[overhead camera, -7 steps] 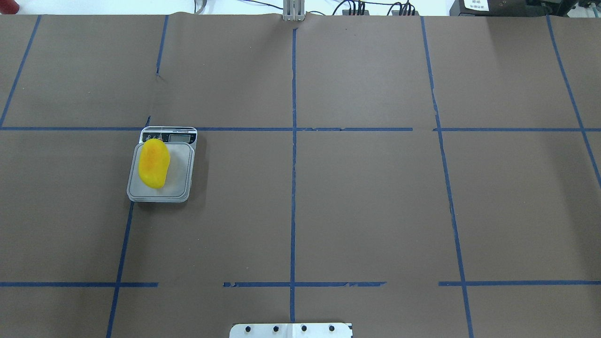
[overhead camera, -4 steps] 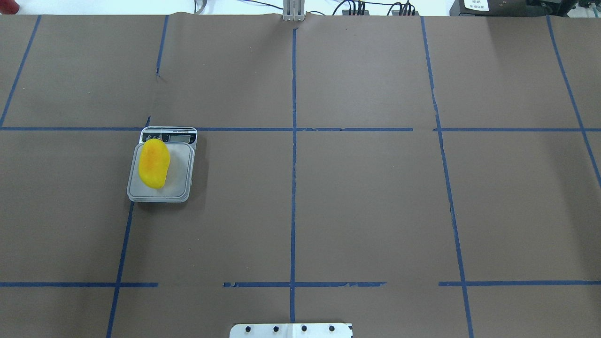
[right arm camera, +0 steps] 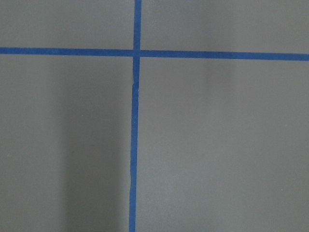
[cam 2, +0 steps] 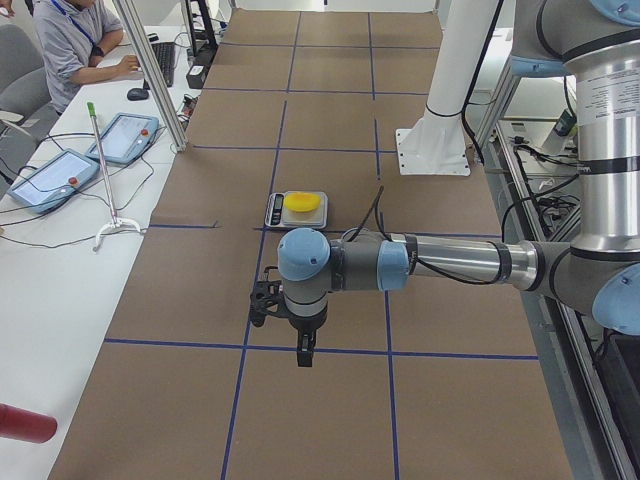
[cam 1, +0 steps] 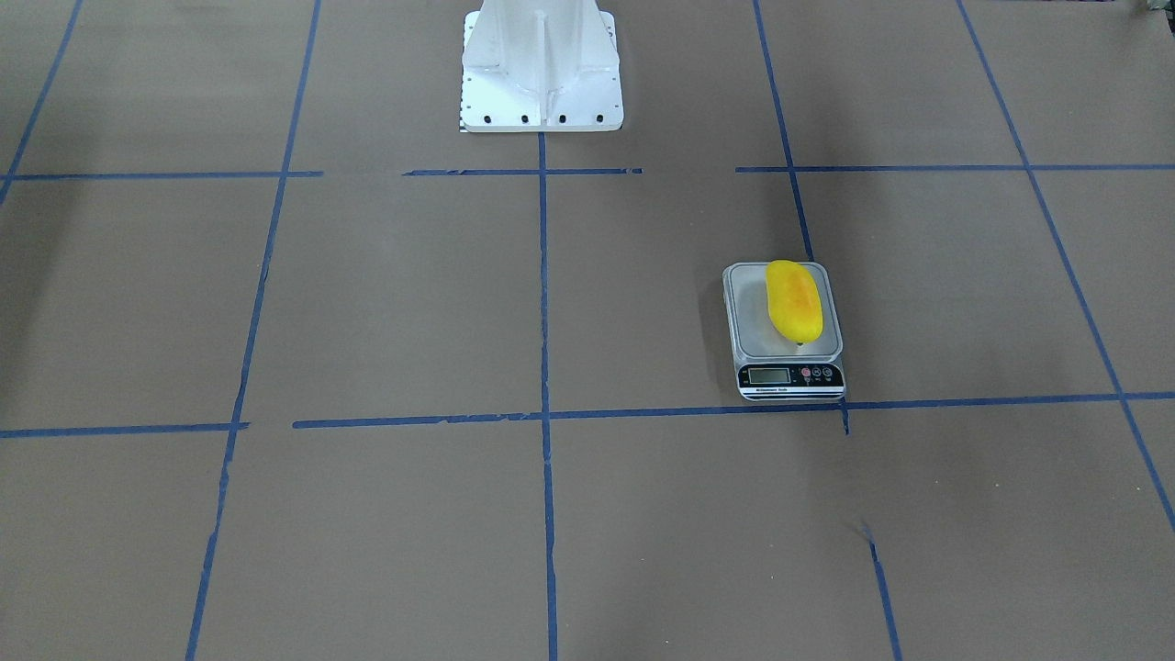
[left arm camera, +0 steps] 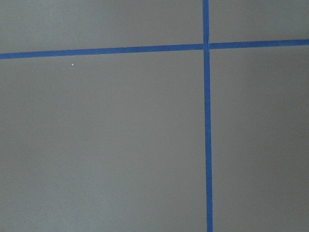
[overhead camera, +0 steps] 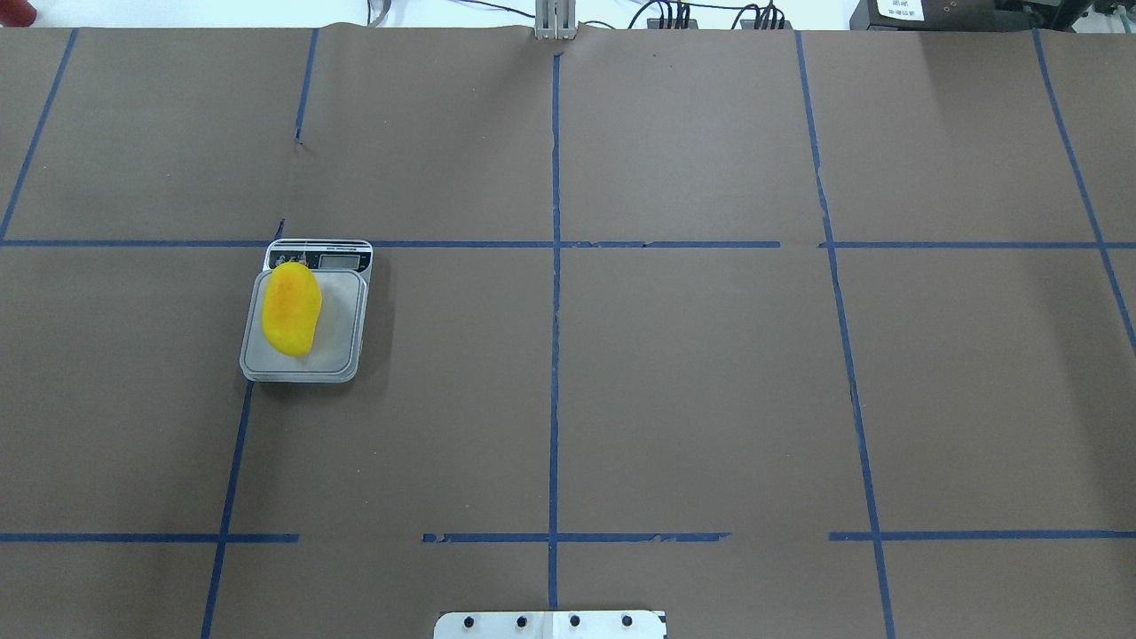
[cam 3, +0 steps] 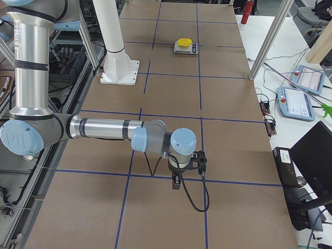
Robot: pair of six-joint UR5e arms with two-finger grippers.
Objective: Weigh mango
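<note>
The yellow mango (overhead camera: 291,309) with an orange blush lies on the left part of the grey platform of a small digital scale (overhead camera: 342,319), on the robot's left half of the table. It also shows in the front view (cam 1: 793,299), where the scale (cam 1: 788,347) has its display toward the camera. No gripper touches it. My left gripper (cam 2: 264,302) hangs over bare table well short of the scale, seen only from the side. My right gripper (cam 3: 200,158) hangs over the other end of the table. I cannot tell whether either is open or shut.
Brown paper with a blue tape grid (overhead camera: 555,266) covers the table. The white robot pedestal (cam 1: 542,64) stands at the middle of the near edge. Teach pendants (cam 2: 48,175), a person (cam 2: 85,40) and a red bottle (cam 3: 248,11) are beside the table.
</note>
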